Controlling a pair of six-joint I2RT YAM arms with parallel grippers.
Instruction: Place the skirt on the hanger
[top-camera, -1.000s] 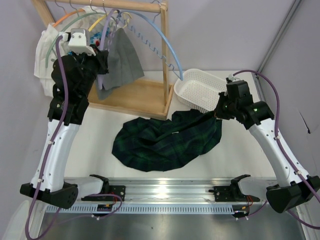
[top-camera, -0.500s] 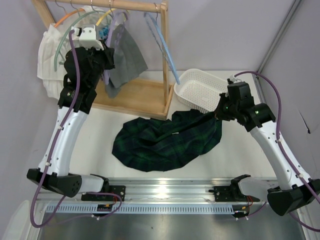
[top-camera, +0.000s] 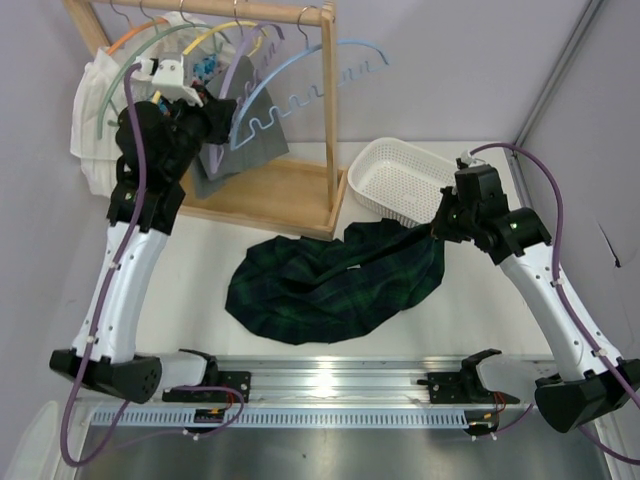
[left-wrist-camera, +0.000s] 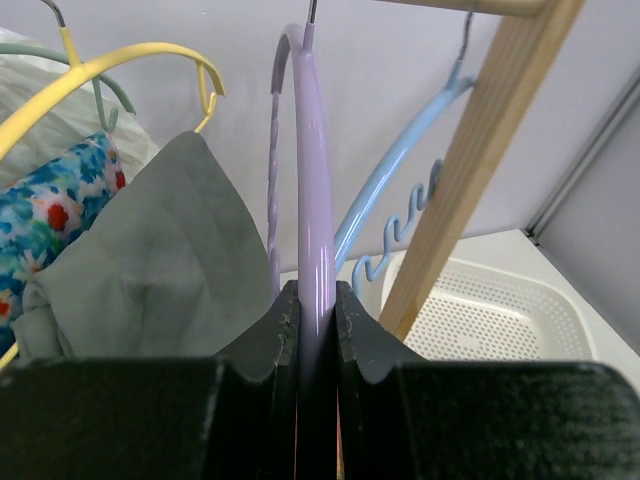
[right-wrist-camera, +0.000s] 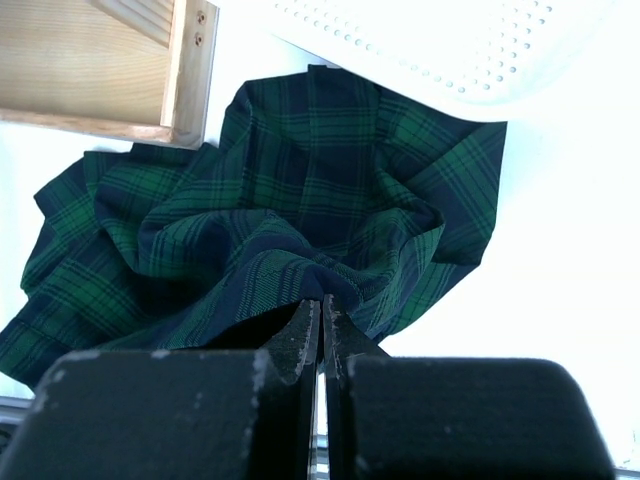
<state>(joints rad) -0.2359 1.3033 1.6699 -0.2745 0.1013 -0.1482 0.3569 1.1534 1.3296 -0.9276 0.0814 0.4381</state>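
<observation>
Top external view puts the skirt (top-camera: 330, 285) in a crumpled heap on the table (top-camera: 200, 260), between the two arms and just in front of the rack (top-camera: 328, 120). One edge is drawn up toward the right gripper (top-camera: 437, 228). The right wrist view shows those fingers closed tight with a fold of the plaid cloth (right-wrist-camera: 300, 200) pinched at their tips. My guess is that this edge is held raised so it can be carried to the hanger later.

The hanger (top-camera: 230, 80) is up at the rack's rail among the others. The left gripper (top-camera: 215, 115) is clamped on its arm, and in the left wrist view the pale purple bar (left-wrist-camera: 312, 180) runs straight up from between the closed fingers (left-wrist-camera: 288, 310). Its wire hook reaches the rail, though whether it bears on it cannot be told. Gripping the arm rather than the hook probably gives control for lifting it clear.

Crowding is the trouble. The blue hanger (top-camera: 300, 75) sits just beside it and tilted out, the grey garment (top-camera: 250, 150) hangs below, and a yellow hanger (left-wrist-camera: 100, 70) is on the other side. The basket (top-camera: 400, 180) stands near the skirt's far edge.
</observation>
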